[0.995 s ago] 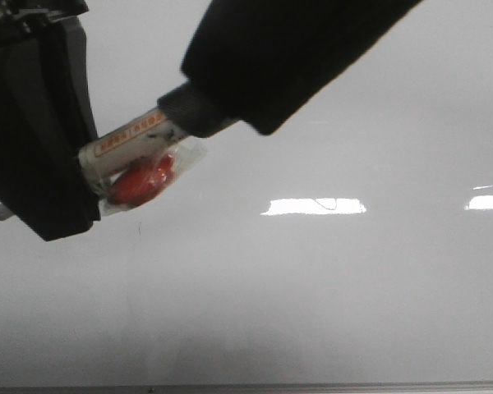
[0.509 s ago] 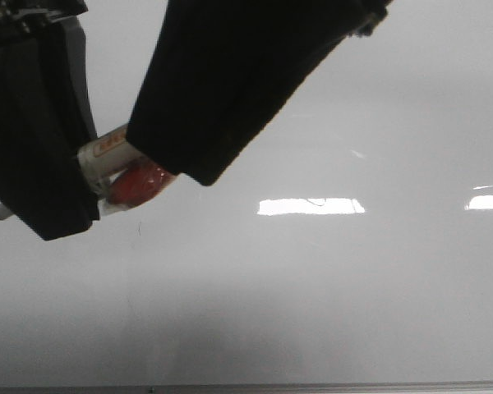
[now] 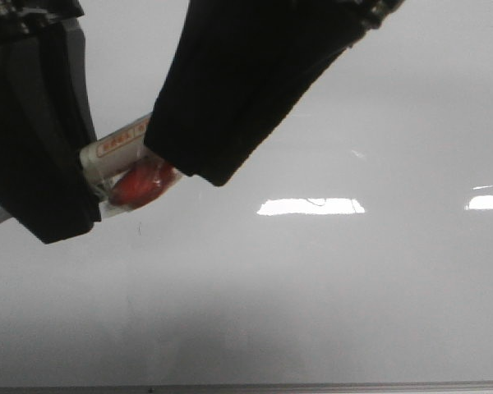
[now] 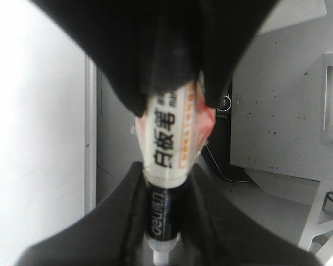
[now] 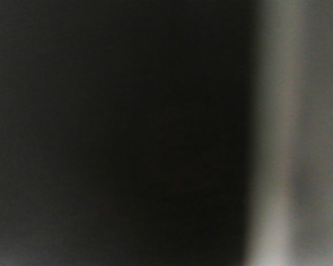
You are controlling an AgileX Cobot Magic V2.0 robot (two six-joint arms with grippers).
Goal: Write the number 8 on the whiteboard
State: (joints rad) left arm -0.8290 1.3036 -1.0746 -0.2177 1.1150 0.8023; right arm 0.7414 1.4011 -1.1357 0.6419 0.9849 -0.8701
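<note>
While both grippers are at the marker, it lies slantwise over the whiteboard.

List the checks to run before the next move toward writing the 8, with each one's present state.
1. Marker gripped by left hand: ok, fingers closed on the barrel.
2. Nib uncapped: ok, a pale tip shows in the left wrist view.
3. Right hand off the marker: not ok, it covers the marker's rear end.
4. Right hand open or shut: cannot tell; its wrist view is dark.
5. Nib touching the whiteboard: cannot tell.
6. Figure started: not ok, no 8 shows on the board.
</note>
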